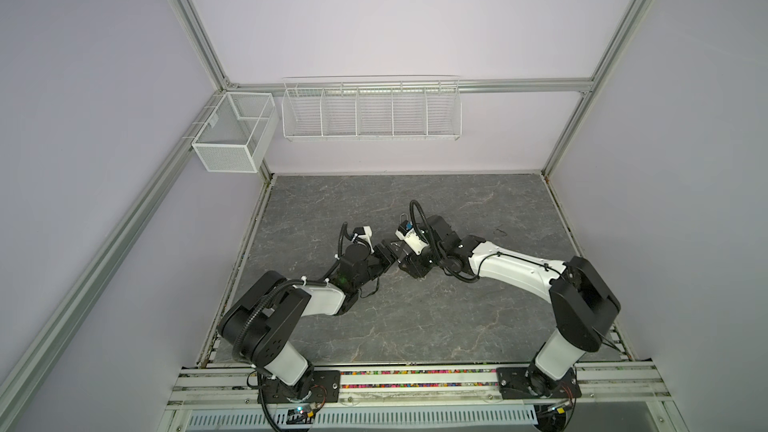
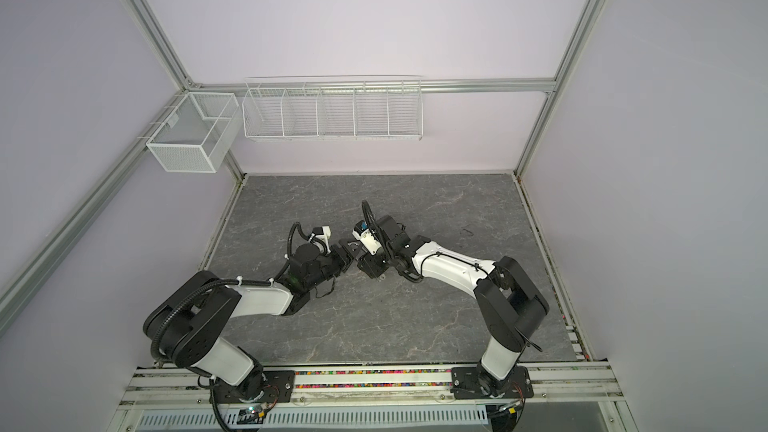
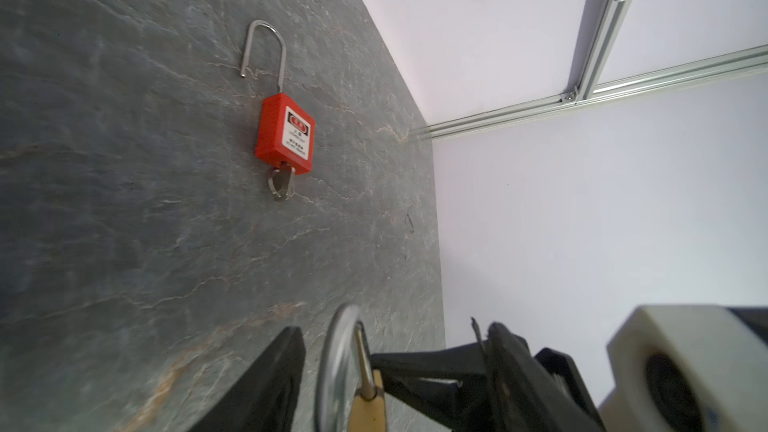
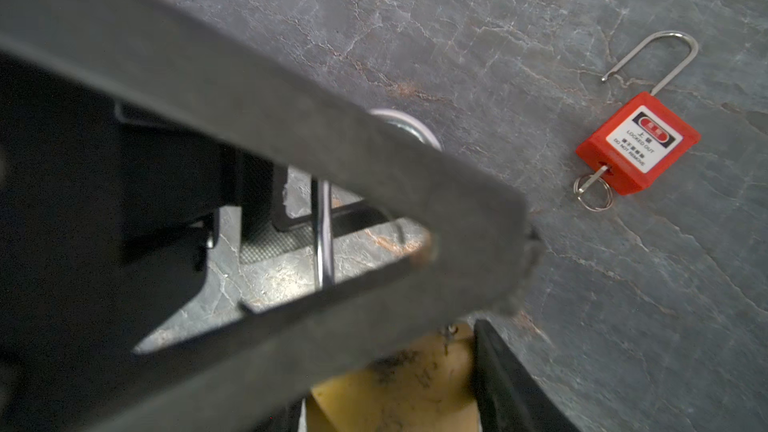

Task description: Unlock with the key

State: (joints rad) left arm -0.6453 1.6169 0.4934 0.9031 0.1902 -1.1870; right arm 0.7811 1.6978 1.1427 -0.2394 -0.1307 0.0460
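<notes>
Your surface (image 3: pixel 124 243) is dark grey, marbled with pale and rust-coloured veins. The red padlock (image 3: pixel 270 130) carries a white label (image 3: pixel 297 133) with a black-and-red band and dark print. Its long shackle (image 3: pixel 281 68) and its key (image 3: pixel 284 182) are silver. The brass padlock (image 4: pixel 399 388) is dull yellow with black smudges, and its hoop (image 3: pixel 336 351) is shiny silver. Your left arm (image 1: pixel 324 297) and right arm (image 1: pixel 511 263) are white with black joints. The wire rack (image 1: pixel 372 112) and mesh basket (image 1: pixel 232 135) are white. The walls (image 1: pixel 395 14) are pale lilac and the frame (image 1: pixel 519 86) is silver-grey.
</notes>
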